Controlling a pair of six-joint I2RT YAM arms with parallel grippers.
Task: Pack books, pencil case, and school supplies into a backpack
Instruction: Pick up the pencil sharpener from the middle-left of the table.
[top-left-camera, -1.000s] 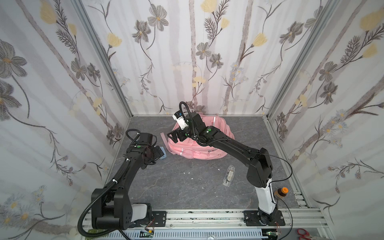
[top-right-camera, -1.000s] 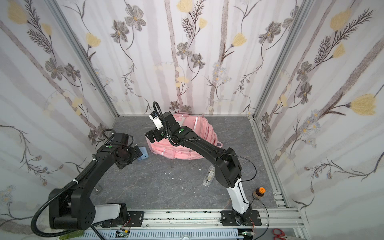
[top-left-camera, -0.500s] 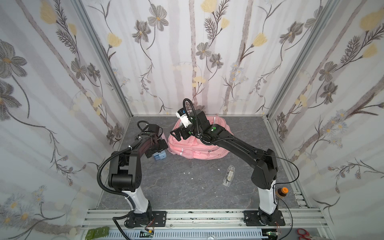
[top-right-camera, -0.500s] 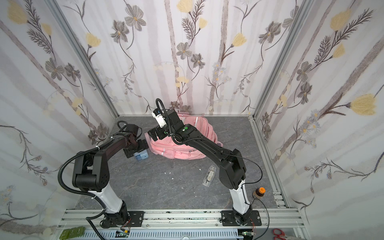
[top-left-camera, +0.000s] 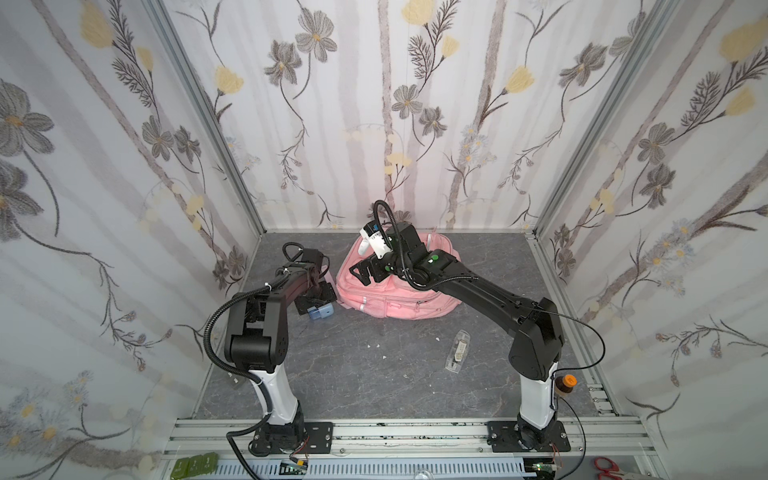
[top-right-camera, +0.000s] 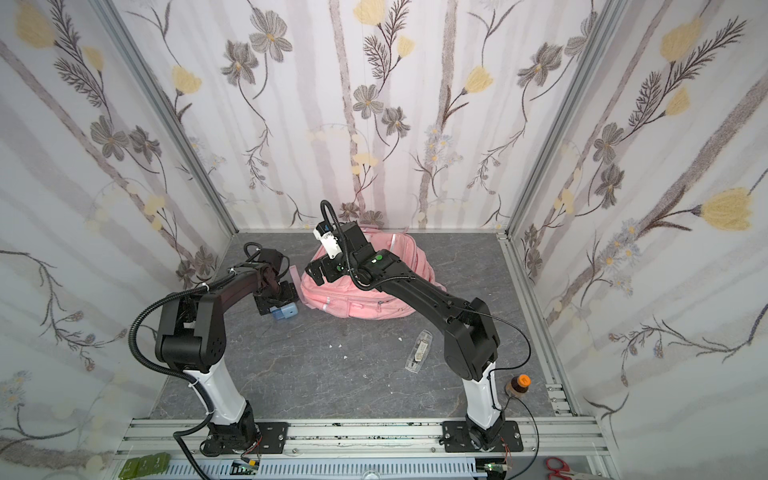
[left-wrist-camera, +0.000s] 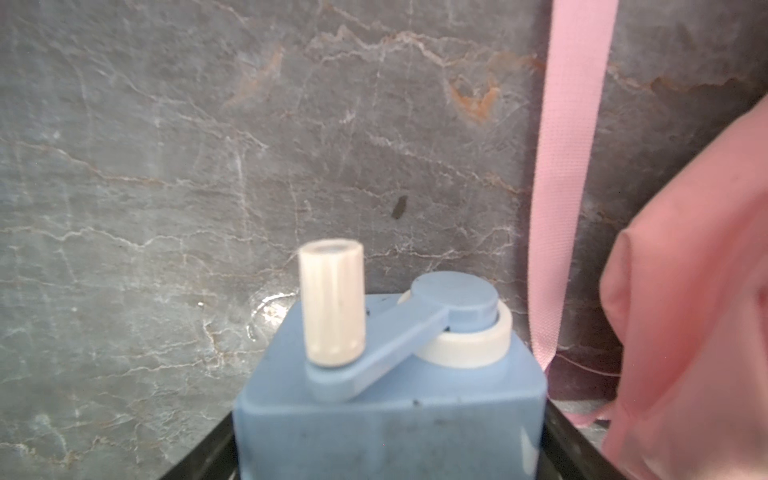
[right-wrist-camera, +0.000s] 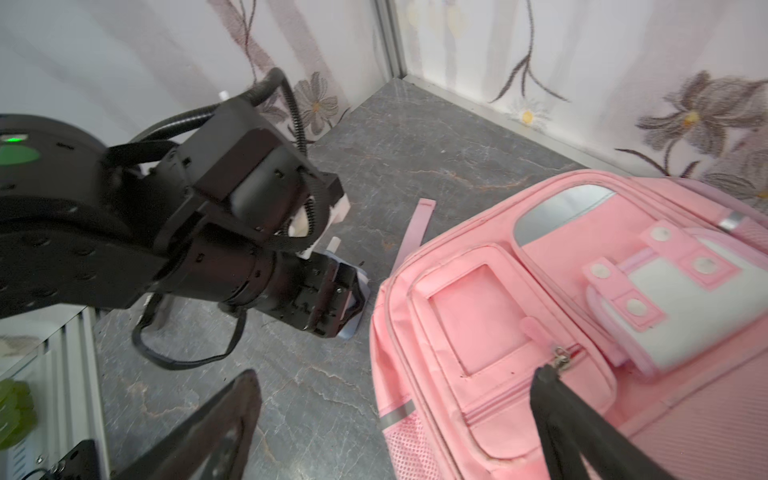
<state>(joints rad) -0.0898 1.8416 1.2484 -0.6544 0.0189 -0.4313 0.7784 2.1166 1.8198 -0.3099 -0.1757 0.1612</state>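
No text can be read in any view. The white label (top-left-camera: 377, 242) on the right arm carries small print, too blurred to read.

Grey marble-patterned counter (top-left-camera: 374, 386). Lying on it: large pink fabric backpack (top-left-camera: 399, 301) at the rear; small pale-blue boxy plastic item with white knob (top-left-camera: 323, 311) just beside it; small clear oblong case (top-left-camera: 457, 351) well apart, nearer the front; scattered white scraps (top-left-camera: 377, 345) between.

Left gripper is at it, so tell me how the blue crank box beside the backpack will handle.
The blue crank box looks like rigid plastic, so it probably won't flex in a grip. Its smooth flat sides might slip. The protruding white handle could snag on the backpack fabric.
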